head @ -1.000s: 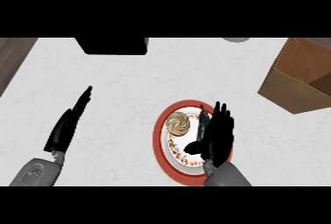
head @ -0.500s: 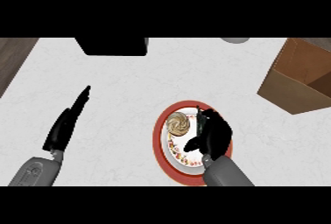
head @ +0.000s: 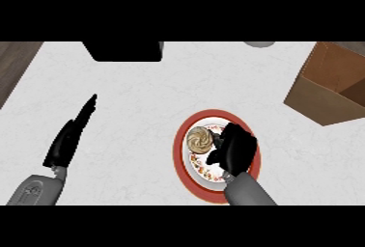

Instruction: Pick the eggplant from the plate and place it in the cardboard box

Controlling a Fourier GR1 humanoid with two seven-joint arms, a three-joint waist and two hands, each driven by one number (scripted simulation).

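Observation:
A red-rimmed plate (head: 187, 129) lies on the white counter, low and right of centre. My right hand (head: 233, 149) is over the plate with its fingers curled downward, and it hides the eggplant, which I cannot see. A round brownish swirl (head: 200, 140) shows on the plate just left of that hand. The open cardboard box (head: 333, 82) stands at the upper right, apart from the plate. At the left my left hand (head: 69, 137) rests open, fingers straight and pointing up the counter.
A black block (head: 122, 50) sits at the counter's far edge, upper left. A grey round object (head: 259, 44) peeks in at the top edge. Dark wood (head: 14, 62) borders the counter at the far left.
My right hand's fingers went from straight over the plate to curled down onto it. The left hand has not moved.

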